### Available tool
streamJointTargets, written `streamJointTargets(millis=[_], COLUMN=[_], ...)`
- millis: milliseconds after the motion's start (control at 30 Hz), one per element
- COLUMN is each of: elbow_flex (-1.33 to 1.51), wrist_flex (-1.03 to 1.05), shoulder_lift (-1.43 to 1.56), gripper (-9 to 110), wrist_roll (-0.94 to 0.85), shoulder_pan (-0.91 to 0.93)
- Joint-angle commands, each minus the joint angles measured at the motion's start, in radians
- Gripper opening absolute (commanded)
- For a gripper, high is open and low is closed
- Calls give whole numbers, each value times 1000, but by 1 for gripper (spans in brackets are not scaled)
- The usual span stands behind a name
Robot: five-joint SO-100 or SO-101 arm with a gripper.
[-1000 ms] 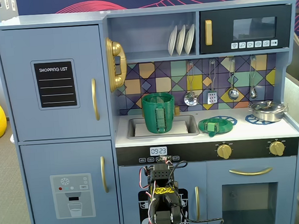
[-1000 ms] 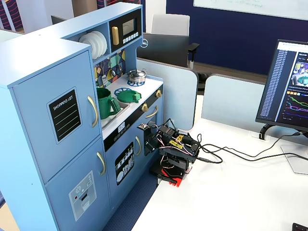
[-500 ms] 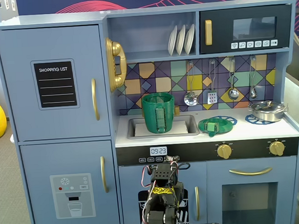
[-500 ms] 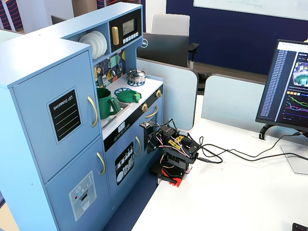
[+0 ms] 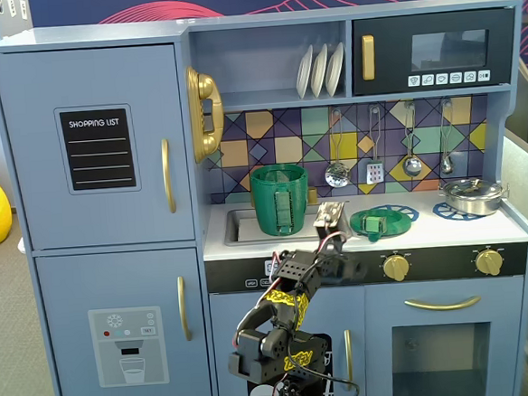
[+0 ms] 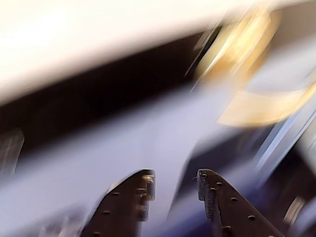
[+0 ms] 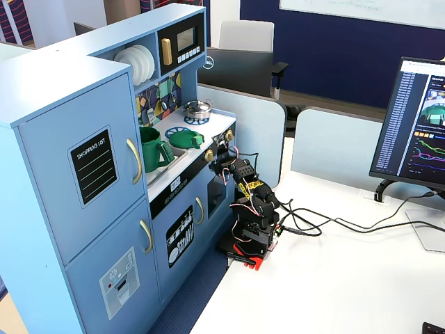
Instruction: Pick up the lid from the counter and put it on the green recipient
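Counter (image 5: 448,230) of the toy kitchen carries the lid (image 5: 374,223) just right of the green recipient (image 5: 280,199); gripper (image 6: 175,185) narrowly parted, empty.

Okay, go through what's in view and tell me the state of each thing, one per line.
lid: lying on the left burner, not picked up.
green recipient: upright in the sink, uncovered.
silver pot: on the right burner.
end effector: open, empty, wrist view blurred.

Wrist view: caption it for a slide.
Motion-blurred close-up of the open, empty pincer facing the toy kitchen's front, a gold knob above.
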Motion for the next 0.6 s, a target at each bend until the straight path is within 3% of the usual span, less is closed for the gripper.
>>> streamJointTargets(millis=[0,100,200,567], elbow_flex=[-54,-21,-34,-138], wrist_flex=[-183,-310,-370,-638], shoulder_lift=[-23,-34,-86,-368], gripper=[22,34,38,37], wrist_roll=[64,124,126,115], shoulder_pan=[60,74,69,5])
